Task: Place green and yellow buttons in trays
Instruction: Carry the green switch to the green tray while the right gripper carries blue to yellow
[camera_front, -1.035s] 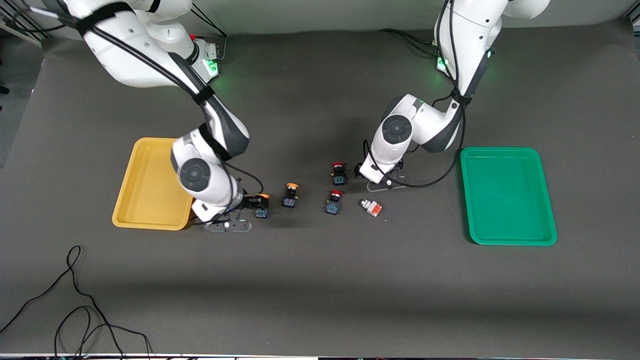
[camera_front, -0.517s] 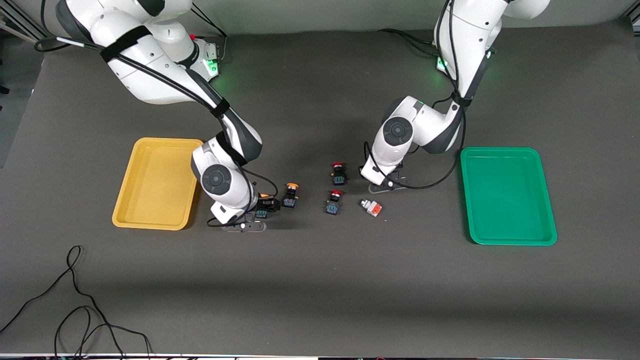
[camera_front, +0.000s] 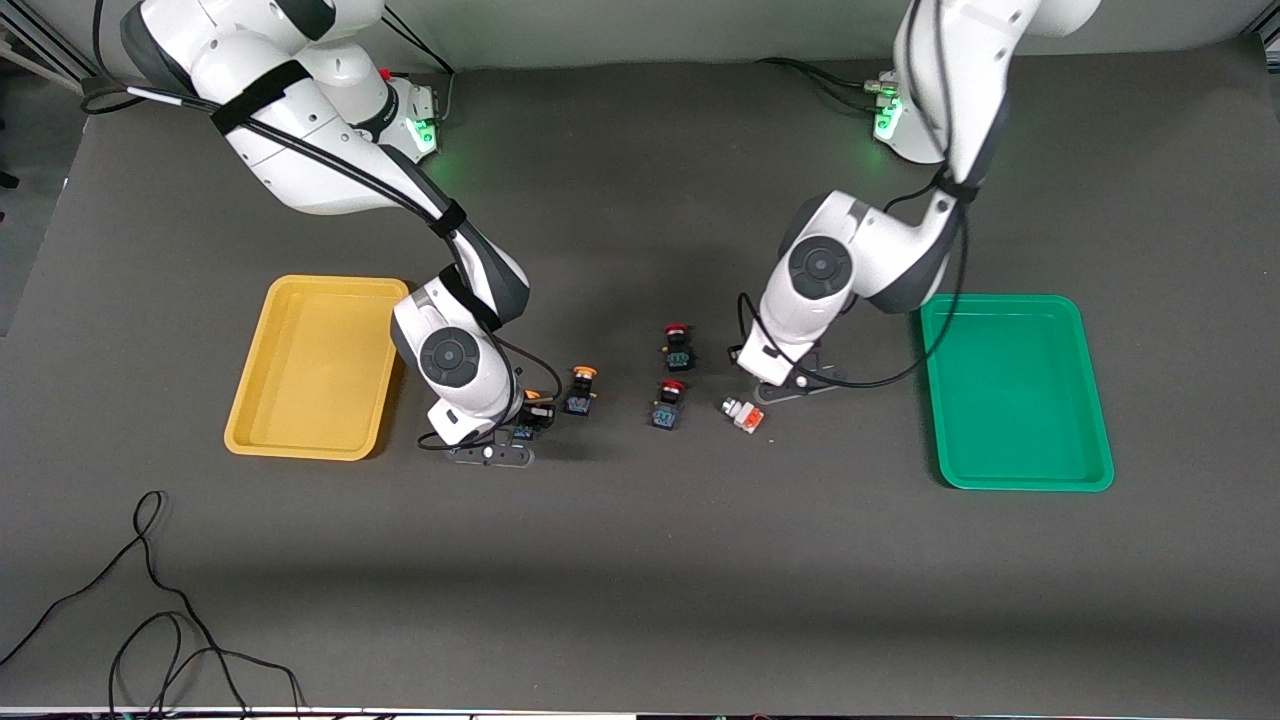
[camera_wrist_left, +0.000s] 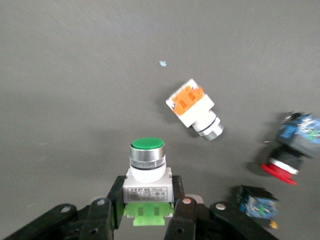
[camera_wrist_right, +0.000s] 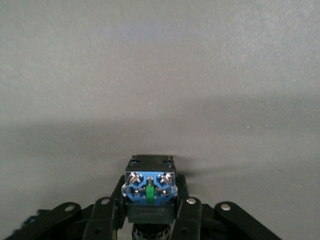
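Observation:
My left gripper (camera_front: 777, 384) (camera_wrist_left: 147, 201) is shut on a white-bodied button with a green cap (camera_wrist_left: 147, 167) and holds it well above the table, beside a white button with an orange part (camera_front: 742, 413) (camera_wrist_left: 192, 107) that lies on its side. My right gripper (camera_front: 528, 420) (camera_wrist_right: 150, 200) is shut on a black-blue button (camera_wrist_right: 150, 187) whose orange-yellow cap (camera_front: 532, 396) shows in the front view. A second yellow-capped button (camera_front: 581, 389) stands beside it. The yellow tray (camera_front: 300, 300) lies at the right arm's end and the green tray (camera_front: 1015, 470) at the left arm's end.
Two red-capped black buttons (camera_front: 678, 345) (camera_front: 668, 403) stand between the grippers; one also shows in the left wrist view (camera_wrist_left: 289, 155). A black cable (camera_front: 150, 600) lies near the front edge at the right arm's end.
My right gripper has moved away from the yellow tray onto the nearer yellow-capped button and now grips it. My left gripper has shifted a little toward the green tray and the front camera.

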